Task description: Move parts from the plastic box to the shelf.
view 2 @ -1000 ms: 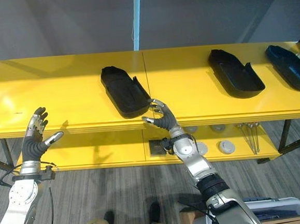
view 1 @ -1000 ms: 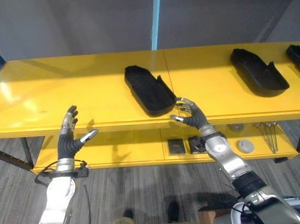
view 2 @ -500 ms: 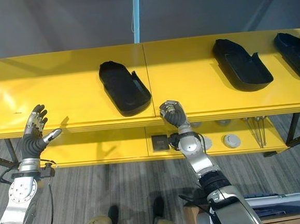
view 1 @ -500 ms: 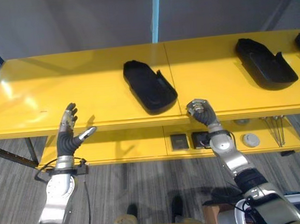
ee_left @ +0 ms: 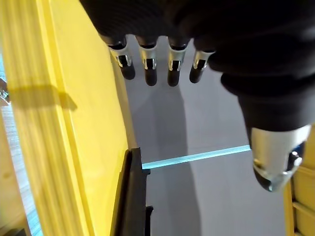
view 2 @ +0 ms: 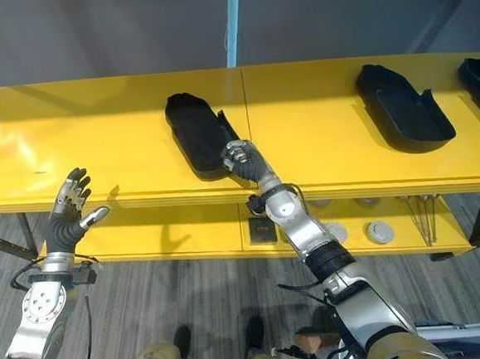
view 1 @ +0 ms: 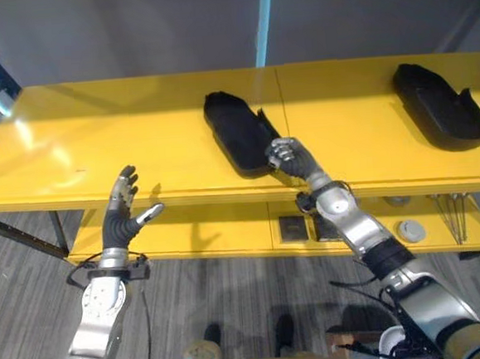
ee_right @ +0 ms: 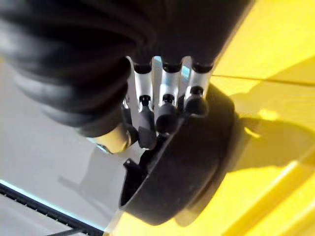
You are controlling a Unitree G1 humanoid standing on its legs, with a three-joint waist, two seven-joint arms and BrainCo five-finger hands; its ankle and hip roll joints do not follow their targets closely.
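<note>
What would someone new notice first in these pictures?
The long bright yellow shelf, with black moulded plastic parts on top. The right hand is at the near end of the middle black part, fingers curled against its rim. The left hand hovers open before the shelf's front edge, holding nothing.

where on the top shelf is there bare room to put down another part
The yellow top shelf is bare left of the middle black part, behind the left robot hand. A second free patch lies between that part and the next black part. The right end is crowded; the right robot hand crowds the middle part's near end.
</note>
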